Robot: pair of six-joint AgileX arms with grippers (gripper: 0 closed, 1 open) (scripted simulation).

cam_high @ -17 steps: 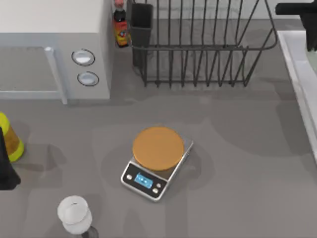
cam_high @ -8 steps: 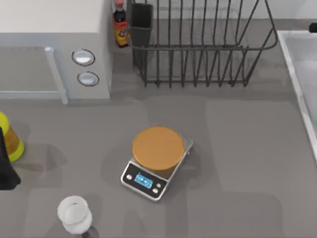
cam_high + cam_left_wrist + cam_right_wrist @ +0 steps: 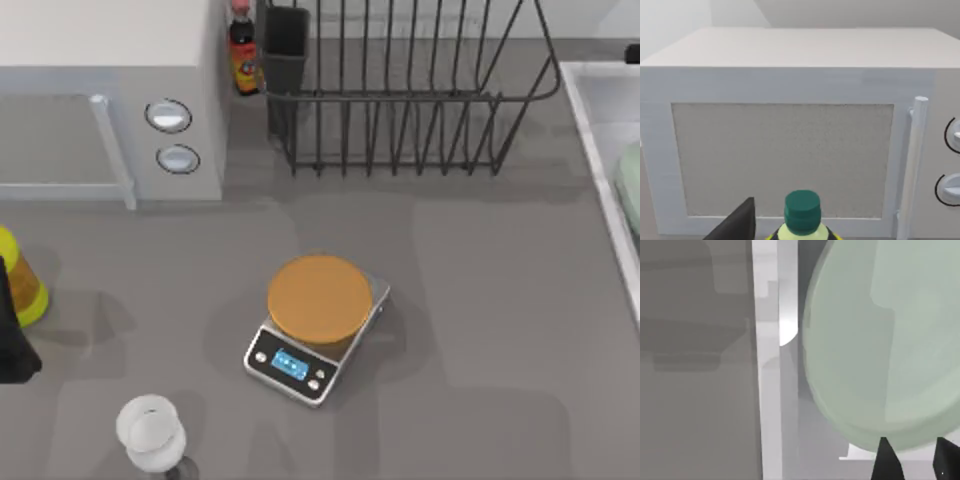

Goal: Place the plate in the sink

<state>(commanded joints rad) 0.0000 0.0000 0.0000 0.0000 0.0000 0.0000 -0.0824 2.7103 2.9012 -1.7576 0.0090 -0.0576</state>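
The pale mint-green plate (image 3: 880, 340) lies face-up inside the white sink (image 3: 767, 390), close to the raised rim. From above, only a sliver of the plate (image 3: 631, 185) peeks in at the table's right edge, within the sink (image 3: 598, 150). My right gripper (image 3: 917, 460) hovers over the plate's edge, open, its two dark fingertips (image 3: 887, 460) apart and holding nothing. My left gripper (image 3: 12, 345) stays parked at the table's left edge beside a yellow bottle (image 3: 20, 275).
A kitchen scale (image 3: 315, 325) topped by an orange-brown disc sits mid-table. The dark wire dish rack (image 3: 410, 90) stands at the back, a white microwave (image 3: 100, 100) back left, a sauce bottle (image 3: 243, 50) between them, and a clear glass (image 3: 150, 432) front left.
The right arm's dark shape left the top view's upper right corner. The plate's green edge has come into sight in the sink at the right edge. The left arm has not moved.
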